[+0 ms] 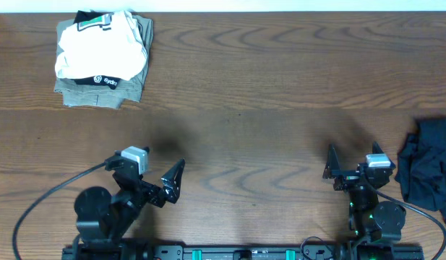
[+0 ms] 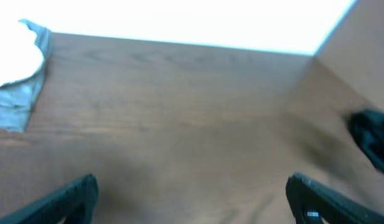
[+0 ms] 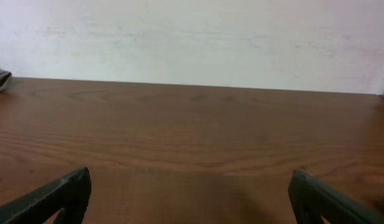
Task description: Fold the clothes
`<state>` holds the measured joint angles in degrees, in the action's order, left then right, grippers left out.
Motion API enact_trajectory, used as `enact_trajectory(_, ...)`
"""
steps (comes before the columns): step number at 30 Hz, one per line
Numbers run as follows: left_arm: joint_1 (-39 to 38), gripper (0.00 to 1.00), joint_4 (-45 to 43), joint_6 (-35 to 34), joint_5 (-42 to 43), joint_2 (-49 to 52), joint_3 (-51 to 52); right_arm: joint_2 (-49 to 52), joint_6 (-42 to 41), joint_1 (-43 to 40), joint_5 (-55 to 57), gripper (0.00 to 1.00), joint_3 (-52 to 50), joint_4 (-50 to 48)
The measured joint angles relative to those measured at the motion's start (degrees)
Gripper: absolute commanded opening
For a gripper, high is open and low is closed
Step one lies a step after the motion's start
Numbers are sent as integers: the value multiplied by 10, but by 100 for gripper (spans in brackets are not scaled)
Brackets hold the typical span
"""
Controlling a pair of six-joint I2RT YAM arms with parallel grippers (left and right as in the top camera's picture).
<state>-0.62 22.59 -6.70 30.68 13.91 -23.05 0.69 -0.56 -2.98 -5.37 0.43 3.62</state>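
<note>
Wood-grain table [image 1: 266, 79] spans the overhead view: the white T-shirt [image 1: 100, 47] sits on top of a folded stack [image 1: 78, 90] at the far left, well apart from both arms. Your left gripper [image 1: 152, 172] and right gripper [image 1: 353, 159] stand spread wide, holding nothing; a crumpled dark garment [image 1: 429, 162] lies near the right one. Left wrist view: shirt far left, blurred. Right wrist view: tabletop and pale wall [image 3: 192, 37]. Expect light, limp fabric that sags; pinch a shoulder or hem edge.

Left pincer [image 2: 192, 186], right pincer [image 3: 190, 180] black, wedge-fingered; grey wrist boxes [image 1: 134, 155]; black cables [image 1: 61, 181].
</note>
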Motion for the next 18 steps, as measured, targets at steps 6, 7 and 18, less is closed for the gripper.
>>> enact_trajectory(6, -2, 98, -96, -84, -85, -74, 120, 0, 0, 0, 0, 99, 0, 0)
enact_trajectory(7, -2, 98, -108, -93, -96, -83, 135, 0, 0, 0, 0, 99, 0, 0)
enact_trajectory(18, -2, 98, -169, -87, -167, -132, 197, 0, 0, 0, 0, 99, 0, 0)
